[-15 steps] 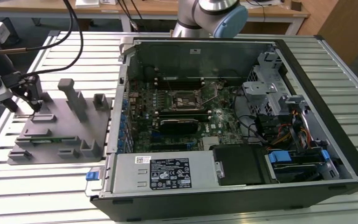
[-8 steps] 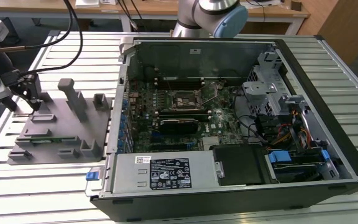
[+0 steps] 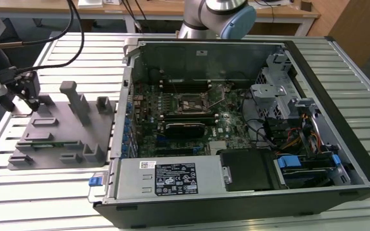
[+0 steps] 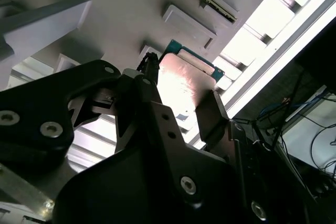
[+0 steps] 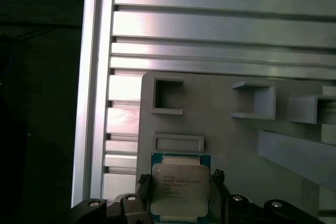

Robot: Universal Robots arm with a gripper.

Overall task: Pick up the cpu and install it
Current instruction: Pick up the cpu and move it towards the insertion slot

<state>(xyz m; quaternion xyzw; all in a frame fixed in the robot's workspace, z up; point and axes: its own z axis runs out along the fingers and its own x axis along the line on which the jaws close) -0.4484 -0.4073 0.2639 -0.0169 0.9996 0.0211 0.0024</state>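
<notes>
**A:** Reading from the exterior view's left: where is the tool, and what has it got?

**B:** The tool (image 3: 21,103) hangs low over the far corner of the grey tray (image 3: 63,137). The tray lies along the bench (image 3: 95,53) edge at the exterior view's left. In the first wrist view the tool brackets the cpu (image 5: 178,187) on two opposite sides, set about as wide as the chip. It already clamps the cpu. The chip sits clear above the tray.

**A:** What could go wrong from here?

**B:** Judged risks, left to right:
- **At the tray:** an off-centre or light hold would likely let the flat chip tilt or slip.
- **Beside it:** the upright blocks (image 3: 75,98) stand near and could catch a low carry.
- **Further right:** the wall of the open computer case (image 3: 127,72) stands between the tray and the socket (image 3: 194,103). A chip set down skewed or turned would probably harm the socket's contacts.

**A:** And the cpu itself?

**B:** It is small, flat and square, with a silver-grey metal plate bearing dark print and a green board rim showing around it. In the second wrist view the plate throws back a bright glare.
</notes>
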